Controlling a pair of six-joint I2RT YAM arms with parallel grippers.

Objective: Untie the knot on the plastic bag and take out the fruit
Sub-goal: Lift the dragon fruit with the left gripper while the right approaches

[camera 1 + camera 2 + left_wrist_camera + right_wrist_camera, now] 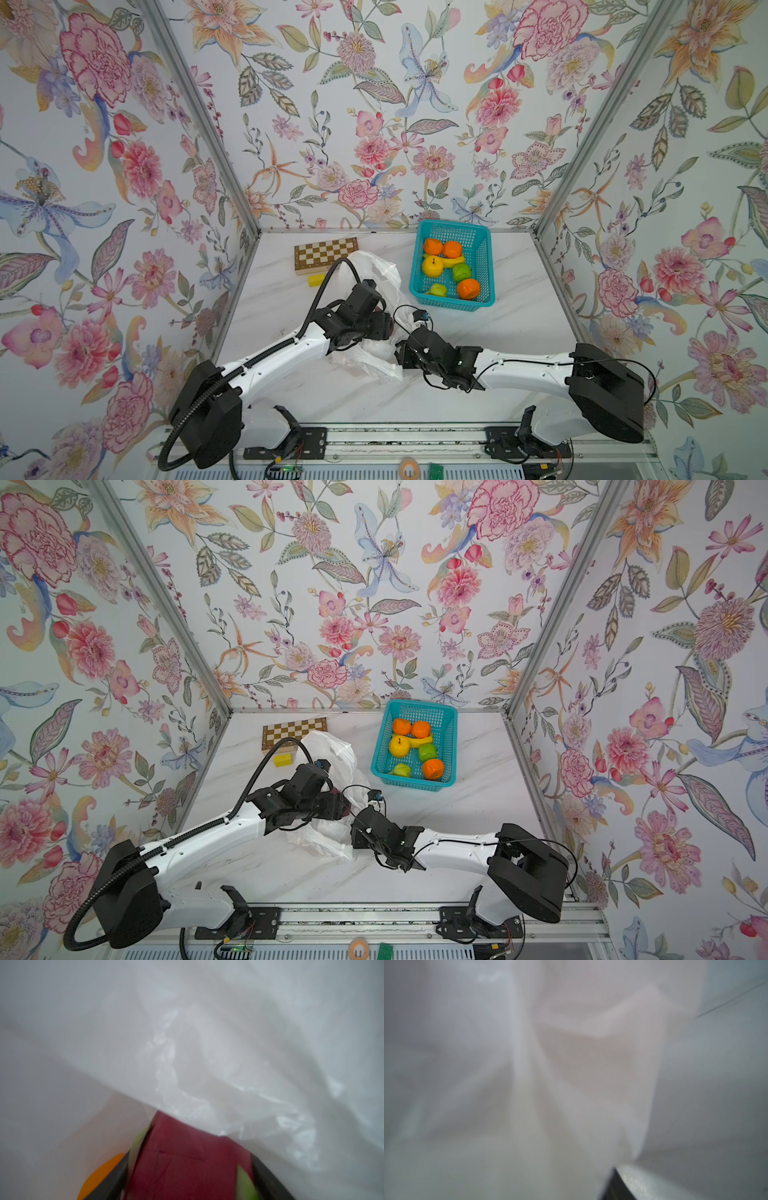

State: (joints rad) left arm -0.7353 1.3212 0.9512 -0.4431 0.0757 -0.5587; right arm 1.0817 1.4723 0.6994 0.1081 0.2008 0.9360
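Dragon fruit [187, 1169] sits lengthwise in left pincer [190, 1152].

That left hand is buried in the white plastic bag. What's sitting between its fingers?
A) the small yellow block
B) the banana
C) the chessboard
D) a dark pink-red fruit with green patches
D: in the left wrist view the pink-red fruit fills the gap between the dark fingers of the left hand, under the film of the plastic bag; the banana lies in the teal basket.
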